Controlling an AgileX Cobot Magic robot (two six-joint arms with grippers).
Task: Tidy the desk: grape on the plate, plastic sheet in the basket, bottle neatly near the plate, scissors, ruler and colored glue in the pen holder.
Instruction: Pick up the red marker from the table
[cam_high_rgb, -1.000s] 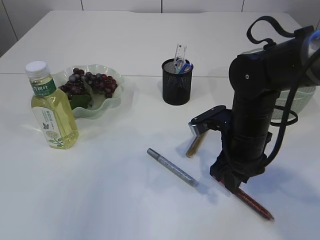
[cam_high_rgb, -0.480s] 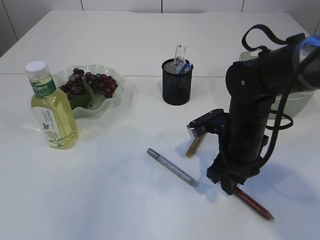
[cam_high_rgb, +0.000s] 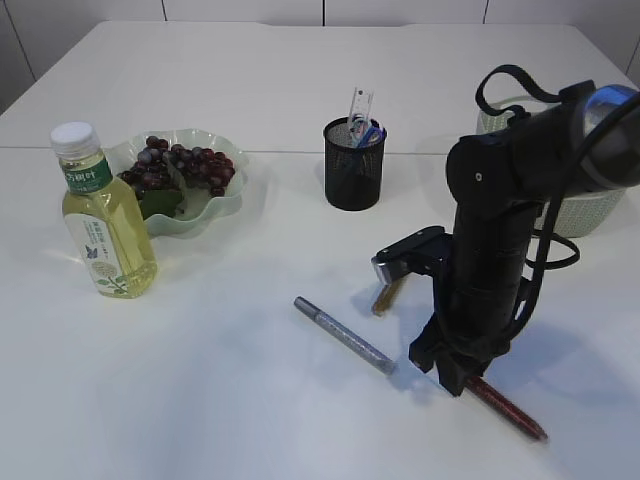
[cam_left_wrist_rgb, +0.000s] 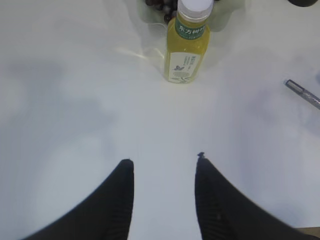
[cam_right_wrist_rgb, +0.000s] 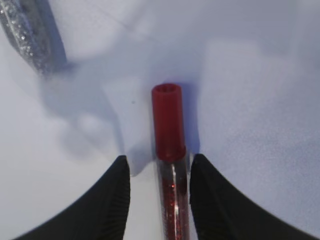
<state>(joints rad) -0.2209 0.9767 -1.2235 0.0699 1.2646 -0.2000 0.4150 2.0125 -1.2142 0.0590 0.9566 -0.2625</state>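
A red glitter glue tube (cam_high_rgb: 512, 411) lies on the white table at the front right. My right gripper (cam_right_wrist_rgb: 159, 159) stands open astride the tube (cam_right_wrist_rgb: 169, 125), which lies nearer the right finger, cap pointing away. In the exterior view the right gripper (cam_high_rgb: 455, 375) points straight down onto it. A silver glue tube (cam_high_rgb: 345, 335) and a gold one (cam_high_rgb: 387, 293) lie nearby. A ruler (cam_high_rgb: 360, 103) and blue-handled scissors (cam_high_rgb: 369, 133) stand in the black mesh pen holder (cam_high_rgb: 353, 170). Grapes (cam_high_rgb: 178, 165) sit on the green plate (cam_high_rgb: 222, 207), the bottle (cam_high_rgb: 104, 222) beside it. My left gripper (cam_left_wrist_rgb: 164, 160) hangs open, empty. The plastic sheet is out of view.
A pale green basket (cam_high_rgb: 587, 212) stands at the right edge behind the right arm. In the left wrist view the bottle (cam_left_wrist_rgb: 187, 45) stands ahead and the silver tube (cam_left_wrist_rgb: 302, 93) shows at the right edge.
The right arm has come down and shifted slightly left, bringing its fingers closer around the red tube. Nothing else has moved.
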